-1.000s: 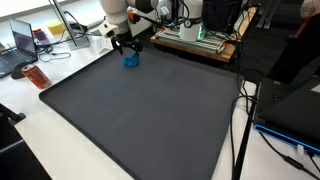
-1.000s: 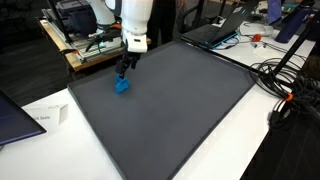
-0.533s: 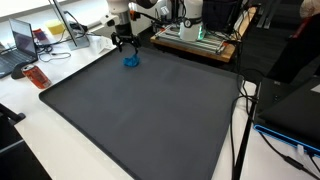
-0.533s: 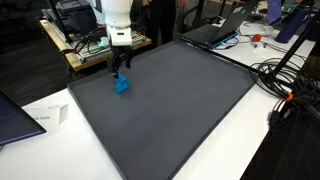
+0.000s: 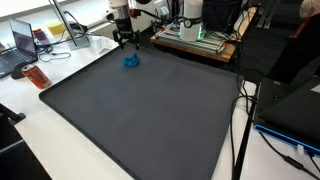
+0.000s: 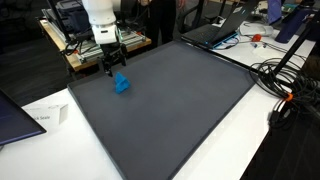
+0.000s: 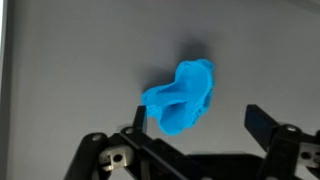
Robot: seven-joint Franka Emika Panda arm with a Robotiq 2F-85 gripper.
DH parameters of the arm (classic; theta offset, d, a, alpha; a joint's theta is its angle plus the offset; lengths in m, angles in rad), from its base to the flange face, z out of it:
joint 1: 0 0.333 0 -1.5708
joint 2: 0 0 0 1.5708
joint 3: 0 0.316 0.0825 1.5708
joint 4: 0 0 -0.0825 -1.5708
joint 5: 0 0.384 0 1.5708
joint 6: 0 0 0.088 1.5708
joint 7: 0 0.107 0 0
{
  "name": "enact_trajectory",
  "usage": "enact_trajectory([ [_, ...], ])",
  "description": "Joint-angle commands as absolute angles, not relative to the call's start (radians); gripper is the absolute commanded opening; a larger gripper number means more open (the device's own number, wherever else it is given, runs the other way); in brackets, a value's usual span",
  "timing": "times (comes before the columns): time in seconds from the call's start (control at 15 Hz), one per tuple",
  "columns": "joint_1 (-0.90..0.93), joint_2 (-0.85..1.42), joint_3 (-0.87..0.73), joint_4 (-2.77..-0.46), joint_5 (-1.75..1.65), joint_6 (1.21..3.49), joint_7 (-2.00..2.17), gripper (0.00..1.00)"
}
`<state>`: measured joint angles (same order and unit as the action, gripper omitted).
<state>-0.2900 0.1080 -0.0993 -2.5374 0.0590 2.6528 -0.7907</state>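
Note:
A crumpled bright blue object [image 5: 131, 61] [image 6: 121, 83] lies on the dark grey mat [image 5: 150, 110] [image 6: 170, 100] near one of its far corners. My gripper [image 5: 127, 42] [image 6: 113, 68] hangs open just above it, a little to the side and not touching it. In the wrist view the blue object [image 7: 182, 95] rests on the mat between and slightly ahead of the two black fingers, closer to the left one, and the gripper [image 7: 198, 115] holds nothing.
The mat covers most of a white table [image 6: 230, 140]. A red object [image 5: 36, 76] and a laptop [image 5: 22, 45] lie beside the mat. Electronics [image 5: 195, 35] stand behind it, cables [image 6: 290, 90] run along one side, and a paper [image 6: 45, 118] lies near a corner.
The arm has turned and shifted a little sideways above the blue object, which stays in place on the mat. The jaws have stayed open.

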Motion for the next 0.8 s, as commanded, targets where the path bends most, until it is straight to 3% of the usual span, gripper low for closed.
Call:
enact_trajectory([
  [0.0, -0.287, 0.050, -0.140, -2.540, 0.099, 2.534, -0.767, 1.00],
  [0.4, -0.281, 0.028, -0.189, -2.504, 0.145, 2.360, -0.622, 1.00],
  [0.73, -0.294, 0.027, -0.209, -2.507, 0.378, 2.345, -0.665, 1.00],
])
